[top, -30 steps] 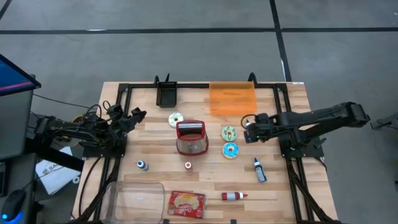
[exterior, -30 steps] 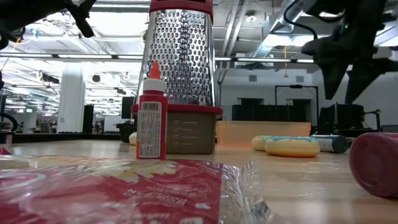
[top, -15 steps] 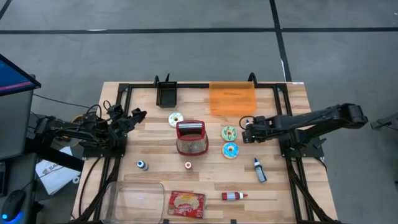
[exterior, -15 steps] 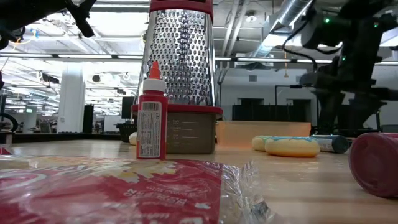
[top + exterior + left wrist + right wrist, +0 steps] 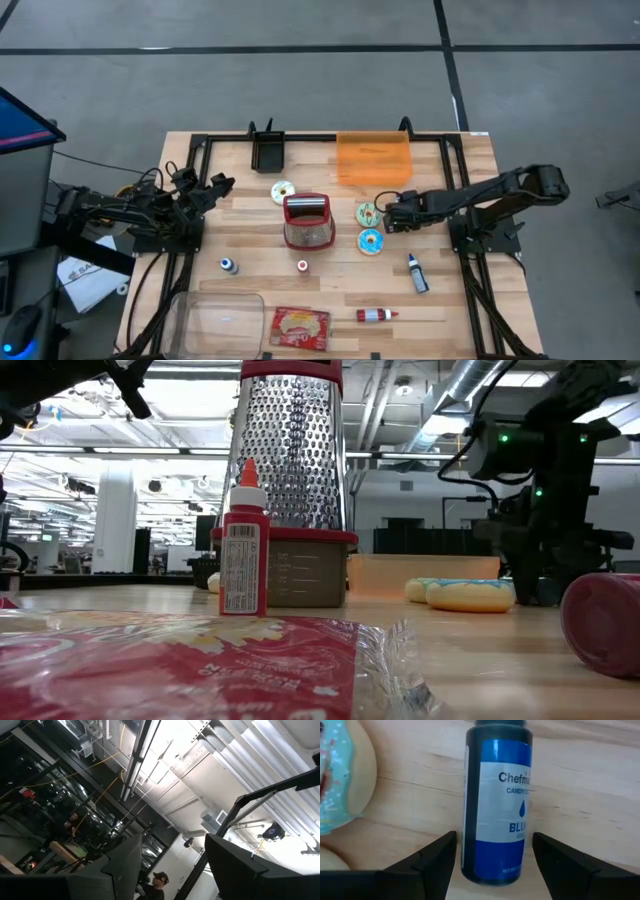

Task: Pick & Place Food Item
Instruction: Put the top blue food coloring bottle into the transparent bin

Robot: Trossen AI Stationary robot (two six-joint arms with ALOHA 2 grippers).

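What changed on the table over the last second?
The right gripper slid left and came down toward the table, ending open beside the two doughnuts, straddling a blue colouring bottle. It grips nothing yet. The left gripper stayed parked at the left edge; grater and bottles did not move.

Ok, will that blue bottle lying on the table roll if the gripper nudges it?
Probably: the blue bottle is round and lies on its side, so a sideways push should roll it. Its glossy label may be slick; the open right gripper, by the donuts, should squeeze mid-body.
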